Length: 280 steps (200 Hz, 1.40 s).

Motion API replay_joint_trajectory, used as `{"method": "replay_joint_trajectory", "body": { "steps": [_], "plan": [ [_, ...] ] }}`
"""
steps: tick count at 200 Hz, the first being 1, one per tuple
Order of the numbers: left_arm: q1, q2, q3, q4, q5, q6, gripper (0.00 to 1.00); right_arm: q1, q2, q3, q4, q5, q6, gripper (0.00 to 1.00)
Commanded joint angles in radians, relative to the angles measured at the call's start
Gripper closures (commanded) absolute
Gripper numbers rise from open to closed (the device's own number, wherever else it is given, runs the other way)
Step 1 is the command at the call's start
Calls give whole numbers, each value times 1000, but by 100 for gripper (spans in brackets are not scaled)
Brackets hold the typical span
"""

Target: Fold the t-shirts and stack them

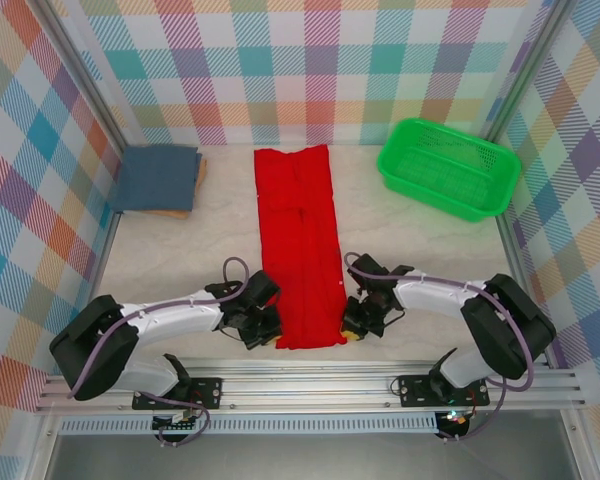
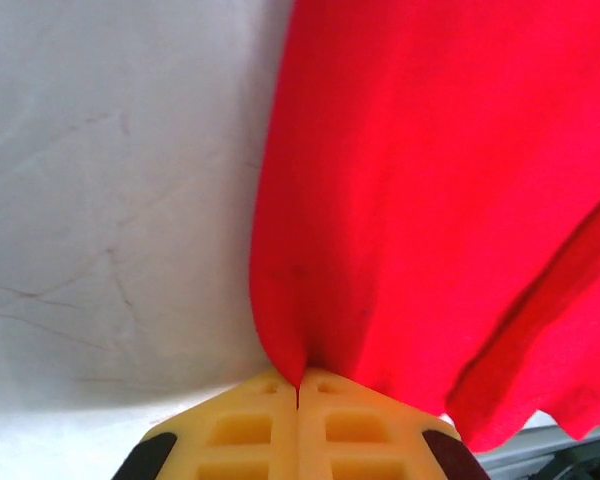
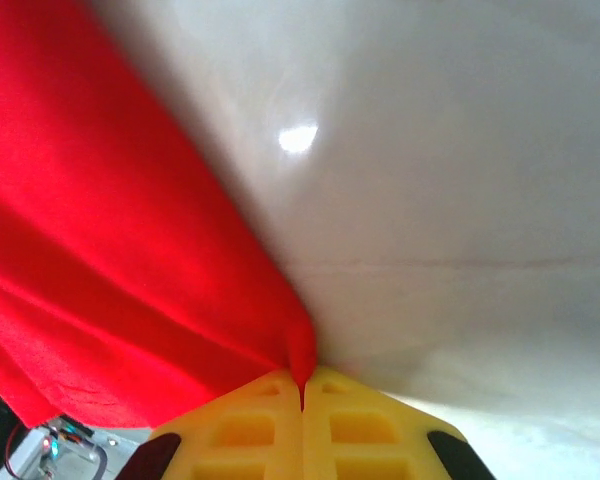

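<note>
A red t-shirt [image 1: 299, 240] lies as a long narrow folded strip down the middle of the table, plain side up. My left gripper [image 1: 263, 322] is shut on its near left edge, the cloth [image 2: 400, 200] pinched between the yellow fingertips [image 2: 265, 405]. My right gripper [image 1: 358, 318] is shut on the near right edge, with the red cloth [image 3: 110, 250] caught between its yellow fingertips [image 3: 340, 400]. A slate-blue t-shirt [image 1: 157, 177] sits folded at the back left.
A green plastic mesh basket [image 1: 447, 166] stands at the back right. Something tan [image 1: 175, 212] peeks out under the blue shirt. Checked walls close in the table on three sides. The metal rail [image 1: 310, 385] with both arm bases runs along the near edge.
</note>
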Motion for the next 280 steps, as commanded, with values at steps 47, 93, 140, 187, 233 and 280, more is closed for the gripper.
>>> {"method": "replay_joint_trajectory", "body": {
  "steps": [47,93,140,187,233,280],
  "plan": [
    [-17,-230,-50,-210,60,62,100,46,-83,-23,-141,-101,5,100],
    [-16,-311,-98,-231,83,50,100,71,-120,-27,-161,-104,35,100],
    [-16,-305,-35,-245,70,70,100,70,-116,27,-200,-127,32,100],
    [100,-386,75,-289,-17,57,100,10,-156,146,-280,-57,64,100],
    [329,-247,114,-94,85,55,100,-99,9,376,-311,-38,-17,100],
    [479,35,347,-70,122,202,100,-217,215,670,-370,-11,-104,100]
  ]
}}
